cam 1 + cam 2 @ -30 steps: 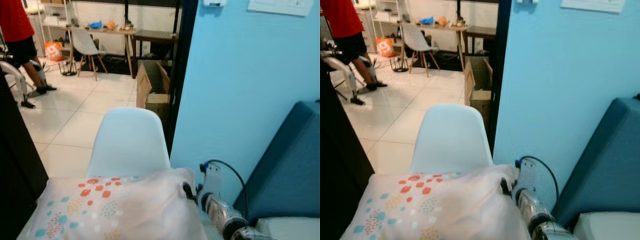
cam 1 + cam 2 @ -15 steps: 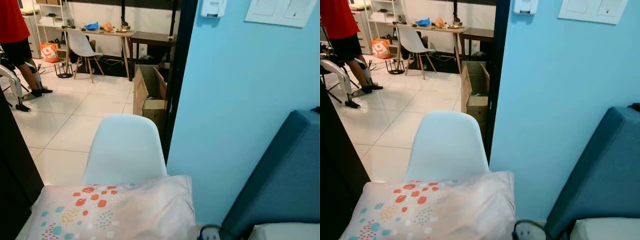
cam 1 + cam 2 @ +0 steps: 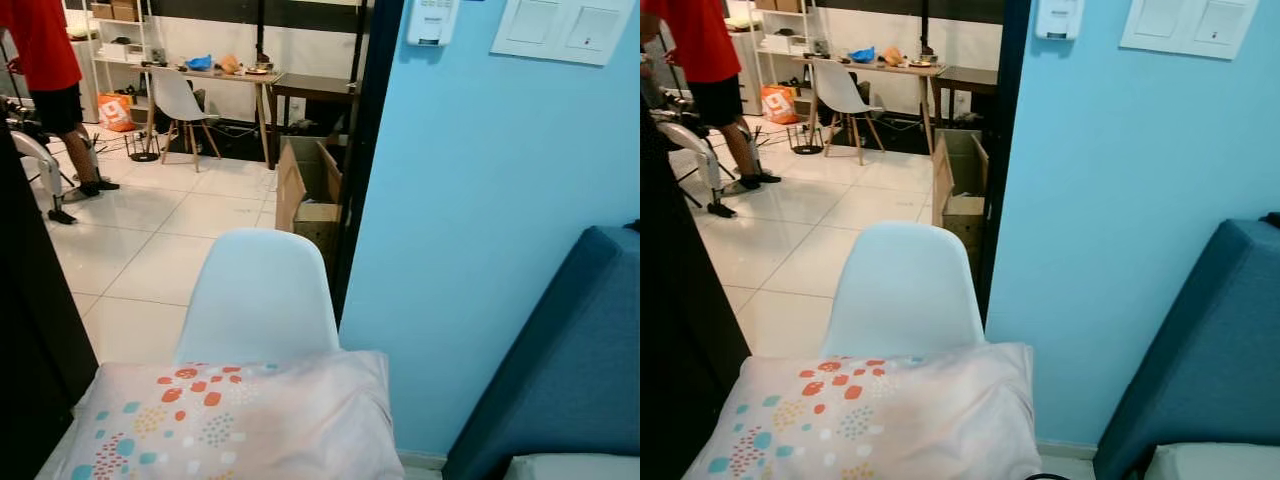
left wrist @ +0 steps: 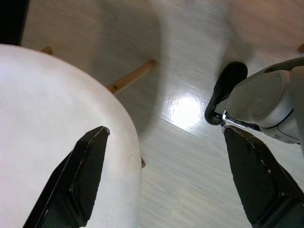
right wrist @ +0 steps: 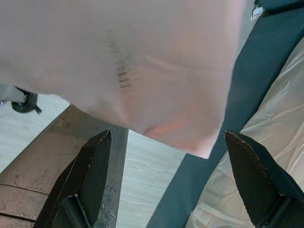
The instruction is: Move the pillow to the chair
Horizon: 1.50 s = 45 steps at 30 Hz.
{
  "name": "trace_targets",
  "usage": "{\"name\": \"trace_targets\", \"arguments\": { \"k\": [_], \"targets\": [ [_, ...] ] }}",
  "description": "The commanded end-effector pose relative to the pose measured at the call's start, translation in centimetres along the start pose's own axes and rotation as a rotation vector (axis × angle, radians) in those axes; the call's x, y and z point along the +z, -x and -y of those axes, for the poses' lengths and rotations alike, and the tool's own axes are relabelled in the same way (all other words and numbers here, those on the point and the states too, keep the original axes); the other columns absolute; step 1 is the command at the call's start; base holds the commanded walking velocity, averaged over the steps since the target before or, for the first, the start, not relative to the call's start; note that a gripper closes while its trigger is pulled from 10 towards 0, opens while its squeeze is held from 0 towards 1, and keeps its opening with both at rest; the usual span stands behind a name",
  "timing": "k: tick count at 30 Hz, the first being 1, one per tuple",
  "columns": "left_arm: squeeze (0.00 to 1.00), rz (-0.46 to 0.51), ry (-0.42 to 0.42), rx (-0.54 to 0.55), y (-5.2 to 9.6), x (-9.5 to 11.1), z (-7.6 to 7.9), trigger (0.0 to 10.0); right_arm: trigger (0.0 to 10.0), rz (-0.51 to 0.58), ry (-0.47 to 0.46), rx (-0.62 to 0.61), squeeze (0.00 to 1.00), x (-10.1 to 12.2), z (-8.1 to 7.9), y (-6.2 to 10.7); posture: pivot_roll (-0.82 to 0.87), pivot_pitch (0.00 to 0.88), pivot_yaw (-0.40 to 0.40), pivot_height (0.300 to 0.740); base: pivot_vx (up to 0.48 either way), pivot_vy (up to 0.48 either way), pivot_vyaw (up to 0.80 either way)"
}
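Observation:
The pillow (image 3: 230, 420), pale pink with orange and teal dots, lies against the foot of the white chair's backrest (image 3: 258, 295) and hides the seat. In the left wrist view my left gripper (image 4: 171, 175) is open beside the chair's rounded white seat edge (image 4: 47, 118), above the floor, holding nothing. My right gripper (image 5: 166, 175) is open too, beside the pillow's plain corner, and its fingers are apart from the pillow.
A blue wall (image 3: 470, 200) stands right of the chair, and a dark blue headboard (image 3: 570, 350) is at the far right. A black panel (image 3: 25, 330) borders the left. Beyond lie a tiled floor, a cardboard box (image 3: 305, 185) and a person in red (image 3: 45, 60).
My right arm, beside the pillow's right corner one second ago, has dropped out of the head views. The pillow stays where it was. The camera has tilted a little.

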<state>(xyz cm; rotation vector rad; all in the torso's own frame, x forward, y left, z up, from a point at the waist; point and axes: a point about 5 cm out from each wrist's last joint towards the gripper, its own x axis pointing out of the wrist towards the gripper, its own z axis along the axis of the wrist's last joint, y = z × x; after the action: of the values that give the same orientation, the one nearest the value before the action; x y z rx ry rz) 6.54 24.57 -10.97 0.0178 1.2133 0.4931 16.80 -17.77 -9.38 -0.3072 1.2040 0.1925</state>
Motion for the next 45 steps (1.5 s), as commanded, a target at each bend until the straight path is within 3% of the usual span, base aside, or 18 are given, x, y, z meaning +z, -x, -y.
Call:
{"name": "trace_targets", "arguments": {
  "k": [1,6,12,19,45],
  "targets": [
    [0.0,-0.016,-0.013,-0.017,0.1,-0.3,0.5,10.0,10.0,-0.004,0.028,-0.001,0.0,-0.3,0.0,0.0,0.14,0.033,-0.102,0.74,-0.364,0.0,0.0],
    [0.0,-0.015,-0.038,-0.031,0.1,-0.1,0.9,10.0,10.0,-0.026,0.093,-0.003,0.0,-0.7,0.2,0.0,0.14,0.029,-0.105,0.74,-0.388,0.0,0.0],
    [0.0,-0.01,-0.06,-0.039,0.1,0.1,1.3,10.0,10.0,-0.034,0.112,0.001,0.0,-1.0,0.4,0.0,0.13,0.017,-0.111,0.74,-0.416,0.0,0.0],
    [0.0,-0.008,-0.069,-0.038,0.1,0.2,1.2,10.0,10.0,-0.042,0.118,-0.013,0.0,-1.3,0.7,0.1,0.13,0.014,-0.107,0.74,-0.399,0.0,-0.73],
    [0.0,0.016,-0.087,-0.078,0.1,0.8,1.9,10.0,10.0,-0.058,0.144,-0.02,0.0,-1.5,0.6,0.1,0.12,0.022,-0.106,0.74,0.0,0.0,-0.74]
  ]
}}
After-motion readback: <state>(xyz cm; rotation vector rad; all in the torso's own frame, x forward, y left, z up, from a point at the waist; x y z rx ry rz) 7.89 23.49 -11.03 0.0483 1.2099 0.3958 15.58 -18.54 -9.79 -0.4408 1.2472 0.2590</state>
